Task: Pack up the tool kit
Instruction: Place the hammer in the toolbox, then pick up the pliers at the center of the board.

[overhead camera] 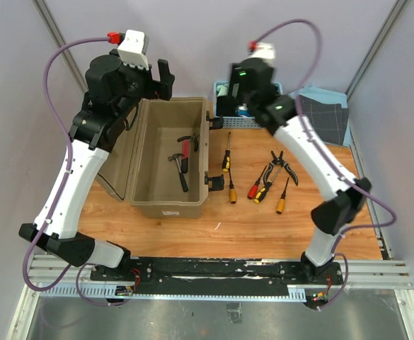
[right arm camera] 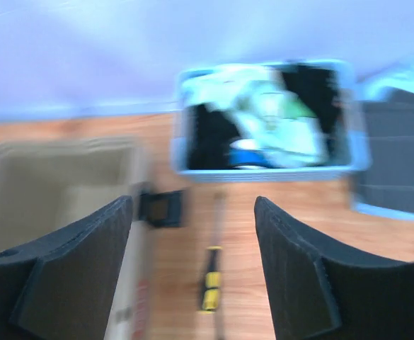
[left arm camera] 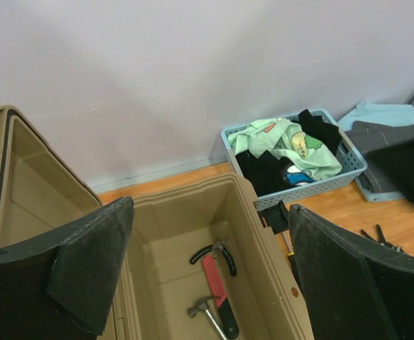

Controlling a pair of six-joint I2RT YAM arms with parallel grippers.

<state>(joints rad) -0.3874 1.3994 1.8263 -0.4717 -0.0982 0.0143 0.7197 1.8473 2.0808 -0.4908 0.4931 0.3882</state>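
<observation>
The tan toolbox [overhead camera: 168,205] stands open at left centre, its lid [overhead camera: 118,166] tipped to the left. Inside lie a small hammer [overhead camera: 178,168] and a red-handled tool [overhead camera: 186,147]; the left wrist view shows the hammer [left arm camera: 205,310], the red handle [left arm camera: 216,283] and black-handled pliers [left arm camera: 214,253]. On the wood to the right lie a black-and-yellow screwdriver [overhead camera: 226,159], a short yellow one [overhead camera: 232,193], a red one [overhead camera: 254,188], pliers [overhead camera: 281,164] and a yellow one [overhead camera: 282,198]. My left gripper [left arm camera: 210,205] is open and empty above the box's far end. My right gripper [right arm camera: 192,202] is open and empty, high above the black-and-yellow screwdriver [right arm camera: 210,280].
A blue basket [overhead camera: 238,122] of cloths stands at the back, just right of the toolbox; it also shows in the left wrist view [left arm camera: 313,185] and the right wrist view [right arm camera: 263,172]. A grey folded cloth [overhead camera: 327,117] lies at the back right. The right wrist view is blurred.
</observation>
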